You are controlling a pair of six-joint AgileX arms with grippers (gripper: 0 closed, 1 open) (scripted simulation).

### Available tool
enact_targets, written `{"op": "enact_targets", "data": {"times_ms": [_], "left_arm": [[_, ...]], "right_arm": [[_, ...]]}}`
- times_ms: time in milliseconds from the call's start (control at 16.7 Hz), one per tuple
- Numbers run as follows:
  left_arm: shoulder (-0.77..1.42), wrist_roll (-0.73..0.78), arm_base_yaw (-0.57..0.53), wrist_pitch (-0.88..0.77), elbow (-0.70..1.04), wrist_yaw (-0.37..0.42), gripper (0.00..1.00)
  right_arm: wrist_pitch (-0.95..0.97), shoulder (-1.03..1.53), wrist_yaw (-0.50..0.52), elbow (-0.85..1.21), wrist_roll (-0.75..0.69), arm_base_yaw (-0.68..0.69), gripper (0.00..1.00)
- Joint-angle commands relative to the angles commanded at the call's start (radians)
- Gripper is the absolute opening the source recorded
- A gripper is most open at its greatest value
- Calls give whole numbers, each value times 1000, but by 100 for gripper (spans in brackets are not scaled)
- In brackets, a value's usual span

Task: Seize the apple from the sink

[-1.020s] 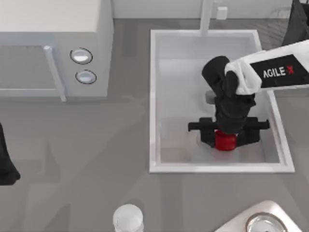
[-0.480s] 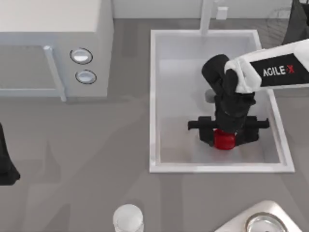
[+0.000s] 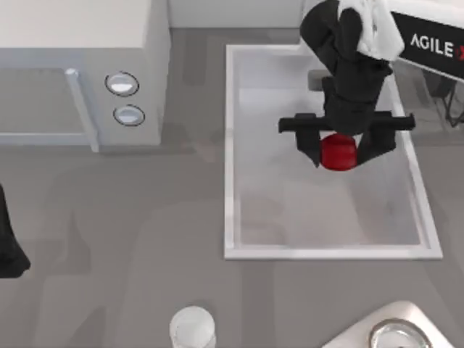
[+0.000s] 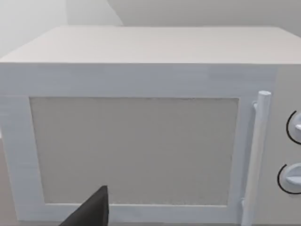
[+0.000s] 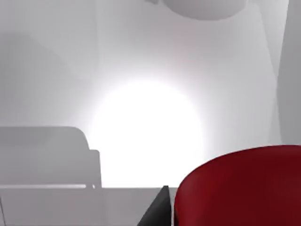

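A glossy red apple [image 3: 338,153] hangs above the white sink [image 3: 233,145], held between the black fingers of my right gripper [image 3: 338,154], which is shut on it. The apple is over the sink's middle, clear of the basin floor. In the right wrist view the apple [image 5: 244,188] is large and close, with the white basin floor [image 5: 146,127] below it. My left arm [image 3: 9,246] is parked at the table's left edge; a black finger [image 4: 91,212] shows in its wrist view, facing the microwave.
A grey-white microwave [image 3: 80,65] with two round knobs [image 3: 122,84] stands at the back left. A clear glass [image 3: 193,328] sits at the front edge. A metal bowl on a tray [image 3: 395,335] is at the front right. The faucet post is behind my right arm.
My right gripper has risen and moved toward the back of the sink, carrying the apple up off the basin floor. The left arm has stayed still.
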Motion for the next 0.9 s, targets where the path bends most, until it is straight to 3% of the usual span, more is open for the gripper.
{"op": "enact_targets", "data": {"times_ms": [420, 900], "left_arm": [[0, 0, 0, 0, 0, 0, 100], [0, 0, 0, 0, 0, 0, 100]], "right_arm": [[-415, -102, -1, 320, -7, -5, 0], [-437, -127, -3, 332, -21, -18, 0]]}}
